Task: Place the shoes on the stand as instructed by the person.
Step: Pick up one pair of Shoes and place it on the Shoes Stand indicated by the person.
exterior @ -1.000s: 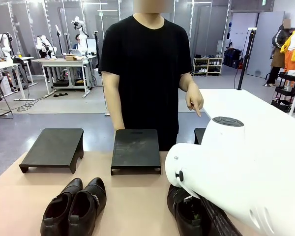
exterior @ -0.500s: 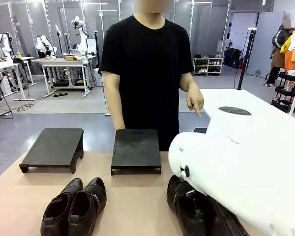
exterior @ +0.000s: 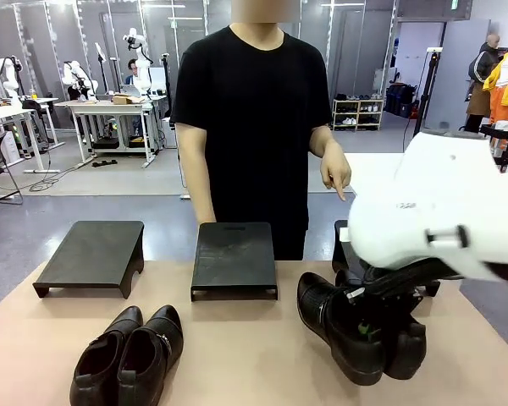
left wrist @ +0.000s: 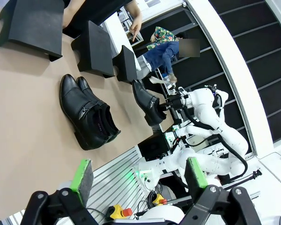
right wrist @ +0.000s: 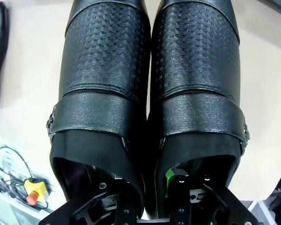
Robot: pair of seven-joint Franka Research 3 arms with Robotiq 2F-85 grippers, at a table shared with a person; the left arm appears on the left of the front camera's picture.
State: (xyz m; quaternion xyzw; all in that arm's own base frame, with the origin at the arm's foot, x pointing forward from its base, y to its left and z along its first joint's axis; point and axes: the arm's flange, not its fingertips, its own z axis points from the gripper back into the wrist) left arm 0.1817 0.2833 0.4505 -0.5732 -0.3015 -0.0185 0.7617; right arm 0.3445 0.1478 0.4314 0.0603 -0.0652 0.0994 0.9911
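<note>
Over the last second the right arm had swung up and off toward 3 o'clock, uncovering the right-hand pair of dress shoes (exterior: 356, 334), which had come up and forward from the near edge. In the front view it hung at about 4 o'clock, toes tipped toward 10 o'clock. The right pincer (exterior: 368, 326) was pressed together on the two inner walls of that pair, one finger inside each shoe, so both shoes travelled as one. It looked clear of the surface (exterior: 237, 355), though the front view left that unsure. The left pincer (left wrist: 138, 173) hung spread and empty, well apart from the work. The other pair of dress shoes (exterior: 131, 351) lay untouched at 7 o'clock. Three black stands stood along the far side: the left stand (exterior: 93, 254) at 9 o'clock, the middle stand (exterior: 234, 258) at centre and the right stand (exterior: 342, 241), half hidden by the arm, toward 3 o'clock. The person's hand (exterior: 334, 176) pointed down at that right stand, so the step in hand was judged to be carrying the first pair there. The next move called for lifting the soles above the stand's top, easing toward 12 o'clock, levelling the pair, and only then letting go.
</note>
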